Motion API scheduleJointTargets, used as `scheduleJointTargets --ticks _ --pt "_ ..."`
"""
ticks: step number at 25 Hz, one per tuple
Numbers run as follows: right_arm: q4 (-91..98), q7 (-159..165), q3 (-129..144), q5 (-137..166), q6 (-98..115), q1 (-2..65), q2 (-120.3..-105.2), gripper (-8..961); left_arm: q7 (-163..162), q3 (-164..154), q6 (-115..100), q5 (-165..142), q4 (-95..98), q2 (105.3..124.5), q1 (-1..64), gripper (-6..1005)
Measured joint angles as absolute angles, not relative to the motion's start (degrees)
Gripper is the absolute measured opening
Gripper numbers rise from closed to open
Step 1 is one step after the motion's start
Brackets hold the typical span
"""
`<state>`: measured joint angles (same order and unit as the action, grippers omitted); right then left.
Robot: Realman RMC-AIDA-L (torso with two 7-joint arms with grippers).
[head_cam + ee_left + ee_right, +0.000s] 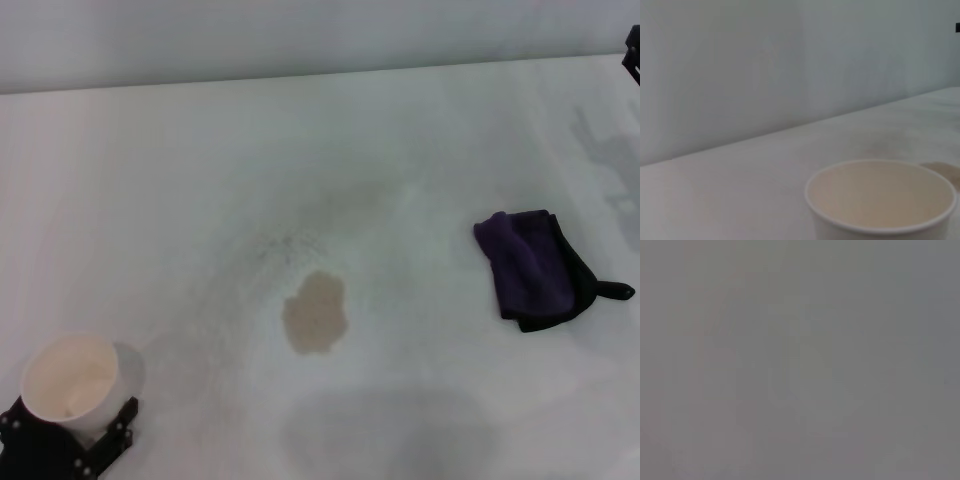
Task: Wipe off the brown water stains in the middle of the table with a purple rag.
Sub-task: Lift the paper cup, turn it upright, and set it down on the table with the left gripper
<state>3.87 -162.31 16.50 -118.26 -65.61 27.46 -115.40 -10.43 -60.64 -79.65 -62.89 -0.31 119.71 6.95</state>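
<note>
1. At lower left of the head view, left gripper gripping a cup, jaws closed on it.
2. At centre, stains lying unwiped on the table; rag lying at right, untouched.
3. At top right edge, right gripper barely showing; jaw state impossible to tell.
4. Likely calling next for reaching to the rag.

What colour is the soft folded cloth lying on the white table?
The soft folded cloth is dark purple with black edging and a black loop tab, clearest in the head view.
</note>
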Motion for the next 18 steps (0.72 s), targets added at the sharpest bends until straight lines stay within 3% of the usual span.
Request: scheduleJointTargets --ticks 18 --pt "4.5 -162.3 16.9 -117.9 -64.6 28.8 -115.40 827 -9.2 -60.6 -80.2 -62.9 -2.0 119.71 5.1 798"
